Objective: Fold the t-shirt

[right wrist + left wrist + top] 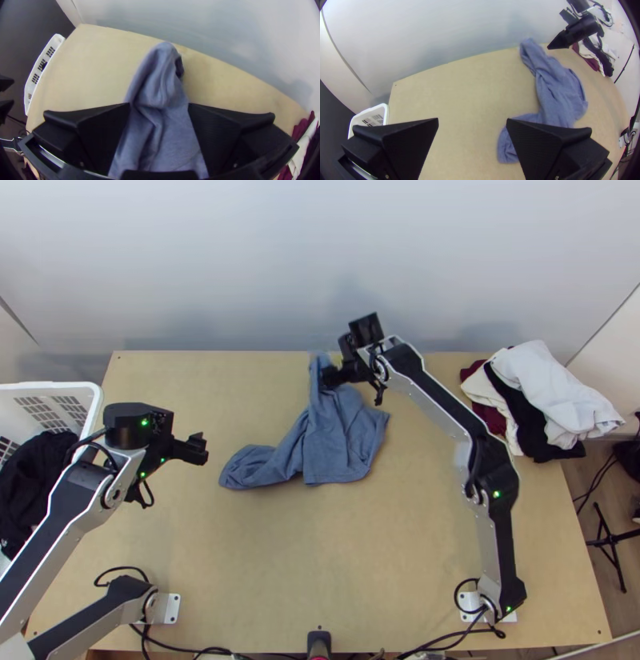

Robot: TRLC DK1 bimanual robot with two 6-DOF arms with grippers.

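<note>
Left claw [472, 120] and right claw [159, 105] both spread, that rumpled shirt [340, 440] may bunch if pinched through several layers.

open near tabletop [320, 556], shirt [340, 448] beyond, right arm [433, 390] overhanging

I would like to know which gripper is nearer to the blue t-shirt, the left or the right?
Right. The right gripper is over the far part of the t-shirt, while the left gripper hangs off to its left.
</note>
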